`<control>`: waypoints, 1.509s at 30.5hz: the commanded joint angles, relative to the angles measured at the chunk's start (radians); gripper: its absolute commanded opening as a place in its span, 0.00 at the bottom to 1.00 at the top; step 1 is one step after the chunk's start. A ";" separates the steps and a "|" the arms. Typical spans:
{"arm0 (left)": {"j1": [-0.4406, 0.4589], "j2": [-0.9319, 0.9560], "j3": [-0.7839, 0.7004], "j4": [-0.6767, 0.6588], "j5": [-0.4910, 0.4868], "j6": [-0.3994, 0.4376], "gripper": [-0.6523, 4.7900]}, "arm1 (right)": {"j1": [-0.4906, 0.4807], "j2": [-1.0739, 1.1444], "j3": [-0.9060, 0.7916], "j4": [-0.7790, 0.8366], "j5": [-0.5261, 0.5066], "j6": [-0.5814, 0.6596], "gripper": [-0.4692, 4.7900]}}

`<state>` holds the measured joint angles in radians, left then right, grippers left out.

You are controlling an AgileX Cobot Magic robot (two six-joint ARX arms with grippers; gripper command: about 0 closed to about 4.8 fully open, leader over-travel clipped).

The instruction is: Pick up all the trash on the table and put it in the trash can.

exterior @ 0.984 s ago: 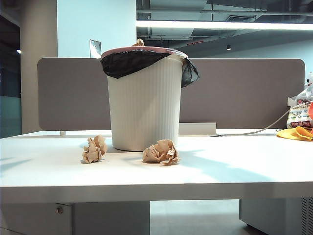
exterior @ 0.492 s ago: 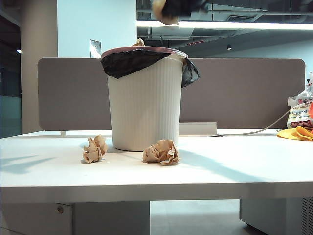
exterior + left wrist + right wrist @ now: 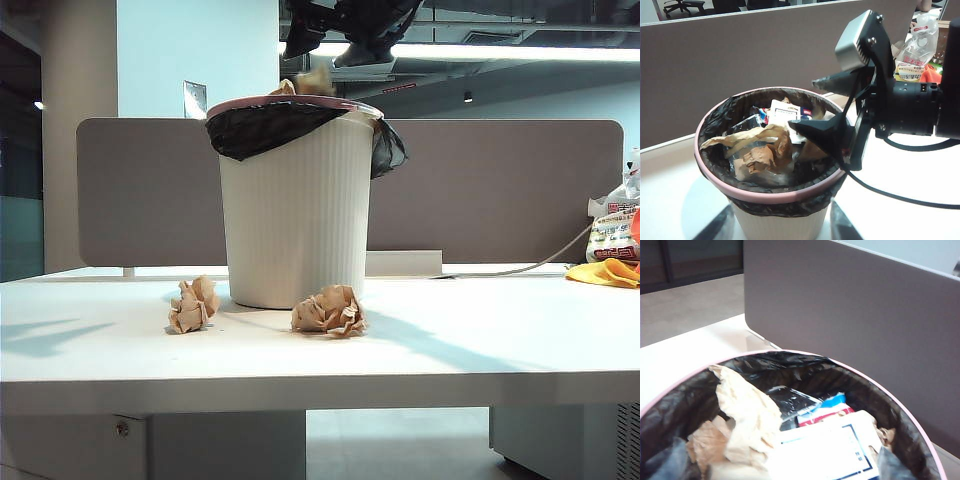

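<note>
Exterior view: a wide white table (image 3: 480, 370) carries a tall ribbed trash can (image 3: 295, 215) with a pink rim and black liner, standing in front of a grey partition (image 3: 500, 190). Above the can's mouth hangs the right gripper (image 3: 345, 45), its jaws spread apart and empty. A blurred tan paper ball (image 3: 316, 82) sits just at the rim beneath it, apparently dropping in. The left wrist view shows that same gripper (image 3: 827, 107) with jaws wide over the can (image 3: 715, 172), which already holds crumpled paper and packaging. The left gripper's jaws stand open, but I cannot tell just how far, or whether they are moving. Two more balls lie on the table in front of the can: the larger right ball (image 3: 330, 310) and the smaller left ball (image 3: 192, 305), apart from each other. Judging by their wrinkles, these are light, soft and crushable, not slippery. A pinch across the middle bulk should hold better than a loose flap.
</note>
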<state>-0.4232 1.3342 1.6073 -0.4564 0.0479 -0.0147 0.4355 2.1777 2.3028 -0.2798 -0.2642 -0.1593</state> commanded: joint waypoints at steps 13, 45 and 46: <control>-0.002 -0.023 0.004 -0.176 0.002 -0.018 0.57 | 0.002 -0.212 0.008 -0.336 -0.008 0.072 0.93; -0.196 -0.223 -0.183 -0.274 0.143 -0.053 1.00 | 0.002 -1.007 -0.565 -0.575 0.006 0.082 0.93; -0.204 -0.223 -0.196 -0.269 0.135 -0.056 1.00 | 0.002 -1.014 -0.621 -0.541 0.003 0.084 0.93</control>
<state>-0.6201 1.1152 1.4204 -0.7605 0.1913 -0.0650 0.4381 1.1717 1.7370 -0.8944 -0.2546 -0.0856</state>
